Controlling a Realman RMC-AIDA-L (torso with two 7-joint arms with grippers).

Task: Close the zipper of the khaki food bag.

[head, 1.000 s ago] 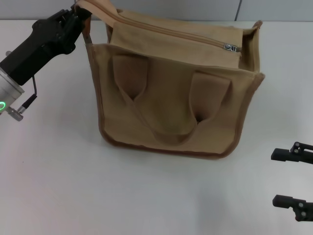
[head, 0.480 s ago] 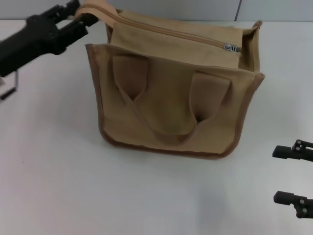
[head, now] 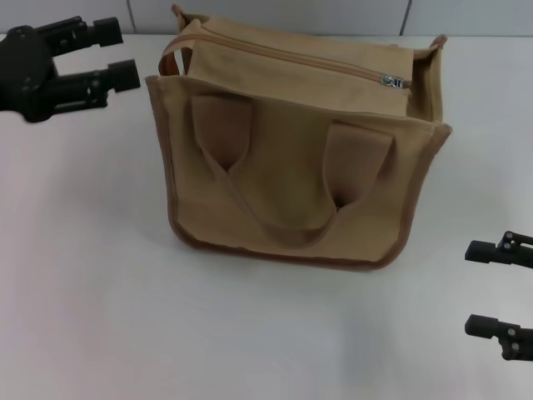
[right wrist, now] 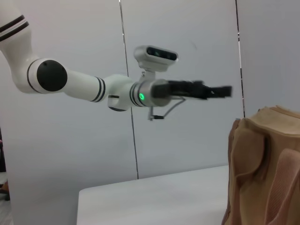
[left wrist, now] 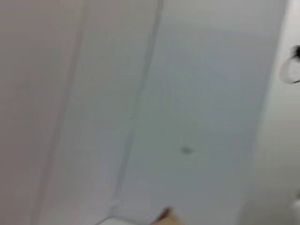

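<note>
We see the khaki food bag [head: 300, 158] standing upright on a white surface [head: 92, 292]. Its zipper [head: 300, 60] slider sits at the bag's right end. The left gripper [head: 112, 54] hovers beside the bag's left corner, fingers apart. The right gripper [head: 483, 287] waits well apart, fingers apart.

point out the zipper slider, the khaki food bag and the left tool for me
zipper slider [head: 394, 81], head view, silver metal body
khaki food bag [head: 287, 179], head view, front panel
left tool [head: 117, 52], head view, between its open fingertips
</note>
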